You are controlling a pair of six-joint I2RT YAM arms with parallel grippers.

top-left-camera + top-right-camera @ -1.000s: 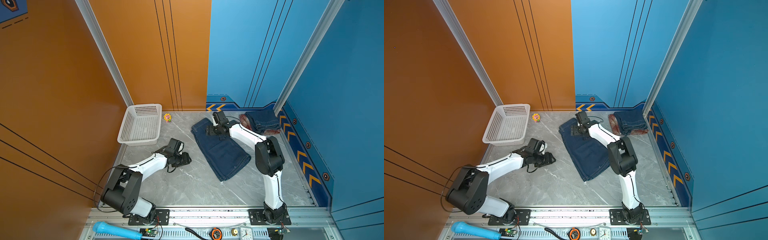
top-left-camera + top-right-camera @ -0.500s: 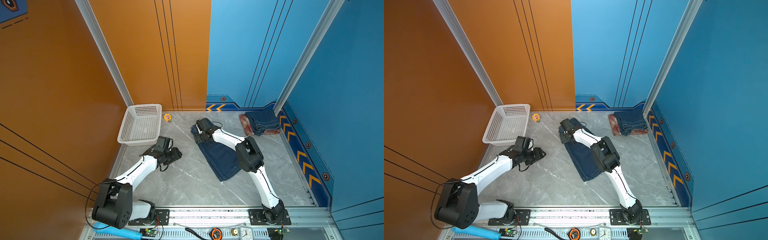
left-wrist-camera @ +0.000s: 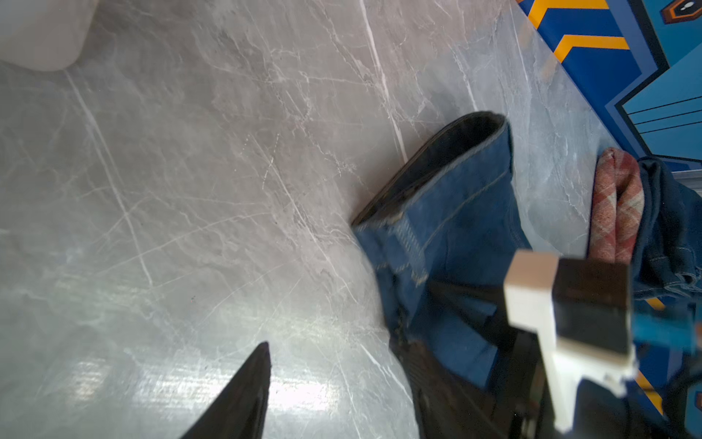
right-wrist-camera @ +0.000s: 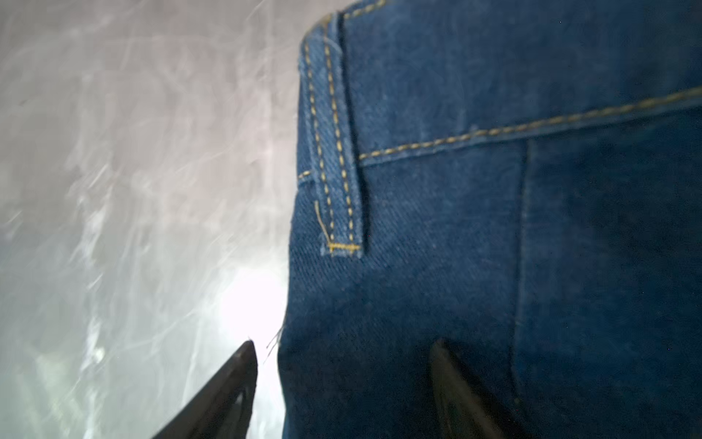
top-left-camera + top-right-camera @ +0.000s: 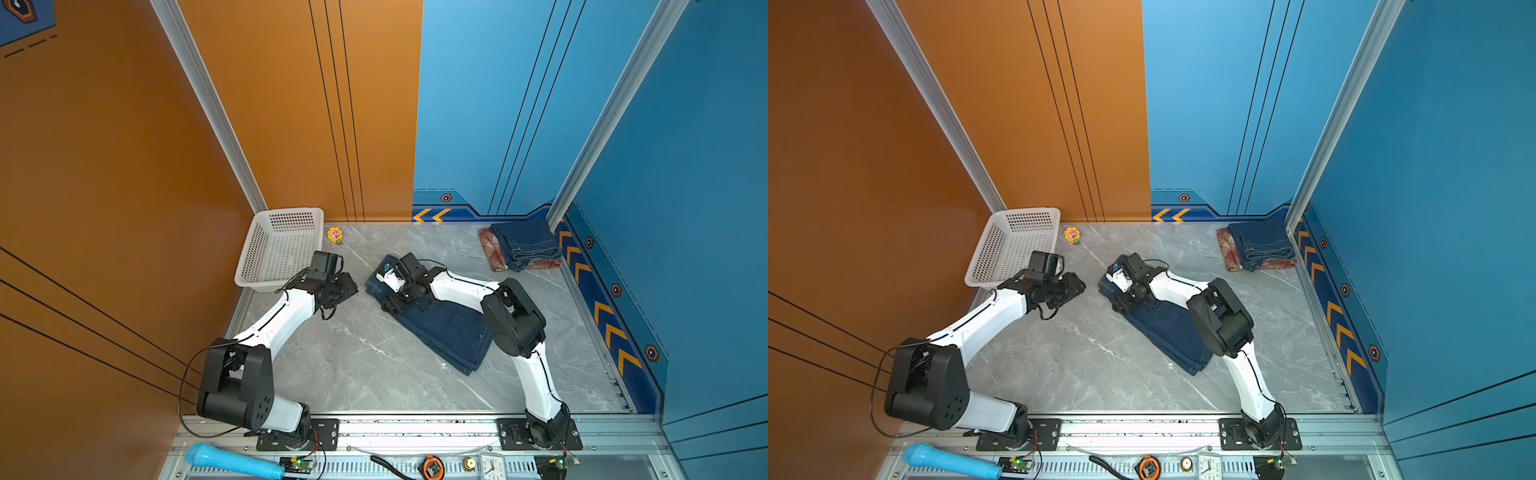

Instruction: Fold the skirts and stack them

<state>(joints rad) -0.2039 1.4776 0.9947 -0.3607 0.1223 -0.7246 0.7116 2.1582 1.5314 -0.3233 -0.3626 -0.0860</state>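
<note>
A dark blue denim skirt (image 5: 446,332) (image 5: 1169,332) lies folded lengthwise mid-table. My right gripper (image 5: 390,305) (image 5: 1120,305) is at its left edge near the waistband and belt loop (image 4: 338,152). It is open: one finger (image 4: 228,391) is over bare table, the other rests on the denim (image 4: 456,391). My left gripper (image 5: 347,289) (image 3: 342,391) is open over bare table just left of the skirt (image 3: 456,213), holding nothing. At the back right another denim skirt (image 5: 525,245) lies folded on the plaid skirt (image 5: 492,255).
A white perforated basket (image 5: 278,249) stands at the back left, close behind my left arm. A small flower toy (image 5: 335,235) lies beside it. On the front rail are a blue microphone (image 5: 232,459), a tape measure (image 5: 432,467) and a clock (image 5: 492,467).
My right gripper has swung from the skirt's far end to its left edge near the waistband. My left gripper has moved toward the back, closer to the basket and the skirt.
</note>
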